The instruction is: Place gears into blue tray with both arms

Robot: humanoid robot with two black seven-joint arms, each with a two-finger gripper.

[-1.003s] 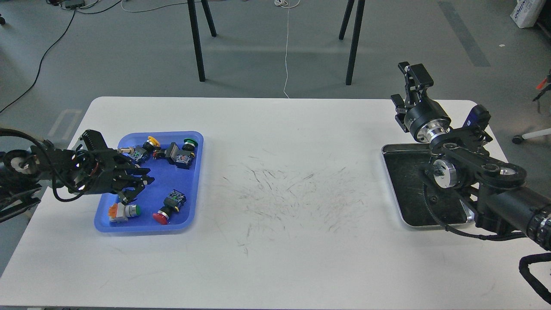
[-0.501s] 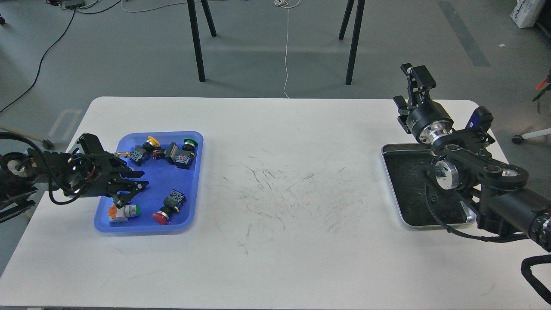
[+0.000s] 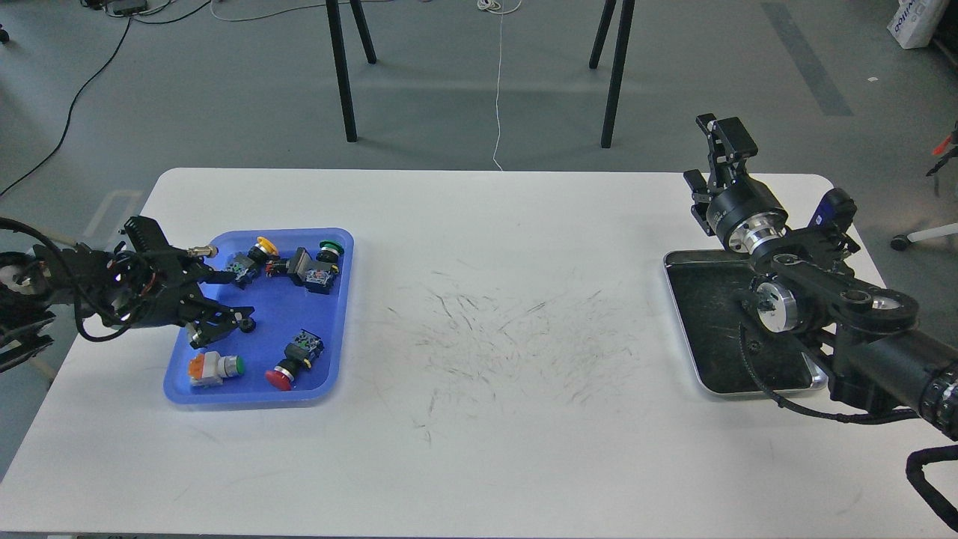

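Left claw has pulled back toward the blue tray's left rim since the earlier frame, and a small black ring now lies on the tray floor just off its fingertips, which looks like a gear (tiny, hard to be sure). Its fingers are spread, holding nothing. Right claw has barely shifted; it hangs well right of the blue tray, past the far edge of the steel tray, and seen end-on I cannot tell if it is spread or pressed together, or whether it carries anything.

Step in hand, I'd judge: left drop done, arm retreating. Push-button switches share the blue tray, untouched.

Next move likely calls for a fresh gear from the steel tray, but I can't pick out any against its dark bottom, then a carry across the worktop to the blue tray
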